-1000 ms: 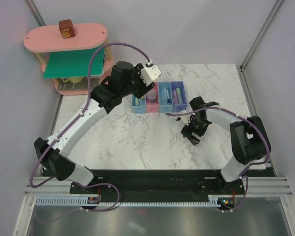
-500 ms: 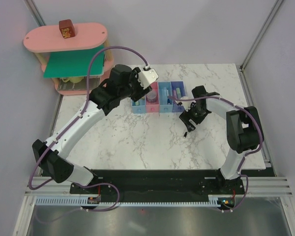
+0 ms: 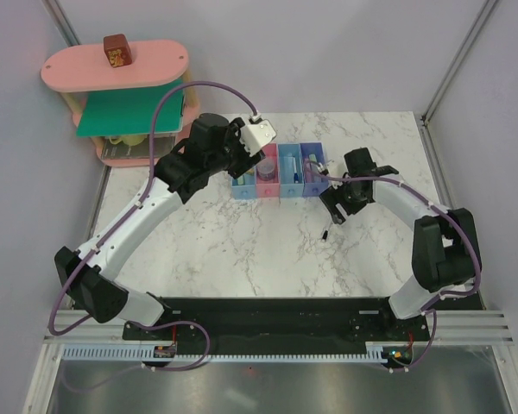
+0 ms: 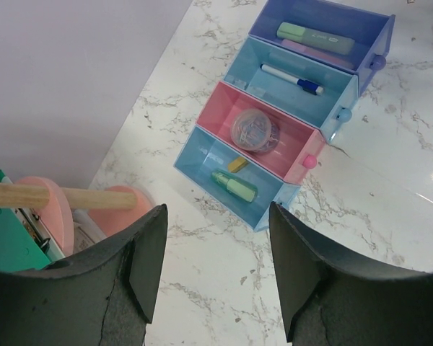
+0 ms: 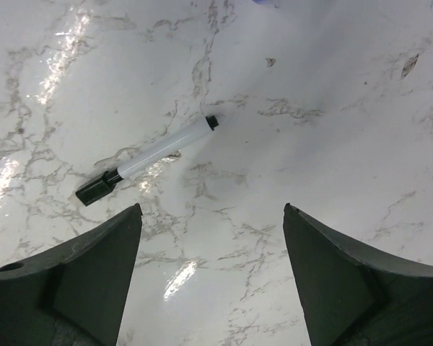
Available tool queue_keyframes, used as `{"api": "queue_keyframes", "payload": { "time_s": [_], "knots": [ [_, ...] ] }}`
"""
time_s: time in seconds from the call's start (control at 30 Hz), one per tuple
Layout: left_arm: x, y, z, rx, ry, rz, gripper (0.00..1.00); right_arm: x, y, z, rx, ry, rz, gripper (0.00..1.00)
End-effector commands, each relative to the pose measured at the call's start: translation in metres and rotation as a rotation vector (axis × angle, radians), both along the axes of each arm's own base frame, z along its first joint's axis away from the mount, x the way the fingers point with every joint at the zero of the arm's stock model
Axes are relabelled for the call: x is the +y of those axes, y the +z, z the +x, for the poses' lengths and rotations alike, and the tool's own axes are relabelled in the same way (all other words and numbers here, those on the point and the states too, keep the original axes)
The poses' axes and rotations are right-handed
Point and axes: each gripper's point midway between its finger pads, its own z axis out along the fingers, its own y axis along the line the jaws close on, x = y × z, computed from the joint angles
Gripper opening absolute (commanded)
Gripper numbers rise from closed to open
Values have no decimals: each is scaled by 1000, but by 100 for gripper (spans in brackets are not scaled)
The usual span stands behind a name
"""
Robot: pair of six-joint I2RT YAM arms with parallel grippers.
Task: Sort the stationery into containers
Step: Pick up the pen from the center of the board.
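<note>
A slim, black-capped white pen [image 5: 148,160] lies on glossy veined marble [image 5: 346,108] below the right gripper [image 5: 211,215], wide and empty, while the left wrist view, past the left gripper [image 4: 216,223], parted and empty, looks into the boxy plastic bins [image 4: 303,160].

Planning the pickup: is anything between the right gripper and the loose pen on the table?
Nothing. The right wrist view shows only bare marble table between the open right gripper and the pen.
</note>
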Motion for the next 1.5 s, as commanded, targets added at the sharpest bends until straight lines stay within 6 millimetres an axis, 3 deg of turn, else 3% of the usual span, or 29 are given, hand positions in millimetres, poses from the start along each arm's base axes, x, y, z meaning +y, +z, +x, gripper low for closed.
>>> {"api": "queue_keyframes", "payload": {
  "time_s": [0.0,0.23,0.6,0.7,0.8,0.83,0.9,0.97,1.13,1.27,1.4,1.47],
  "knots": [
    [5,16,-7,-51,-17,-14,65,26,18,-11,48,-5,100,87],
    [13,16,-11,-67,-13,14,65,54,-12,-33,146,15,95,85],
    [17,23,-15,-86,-18,18,66,41,-55,-55,241,5,22,77],
    [17,22,-15,-78,-14,13,66,40,-58,-55,247,12,17,68],
    [19,22,-17,-73,-8,5,66,37,-67,-57,269,16,-5,44],
    [19,22,-18,-74,-8,4,66,37,-68,-57,272,18,-9,27],
    [22,19,-19,-70,-5,7,66,36,-72,-59,283,19,-15,7],
    [25,16,-20,-65,-1,14,66,35,-71,-58,280,16,-18,0],
    [34,14,-24,-64,10,18,66,36,-34,-55,225,41,-3,0],
    [40,10,-27,-59,17,18,67,44,19,-54,153,107,59,0],
    [47,6,-29,-46,31,8,67,66,73,-45,71,160,181,0],
    [52,-1,-31,-25,39,7,67,80,89,-38,50,171,249,0]
  ]
}}
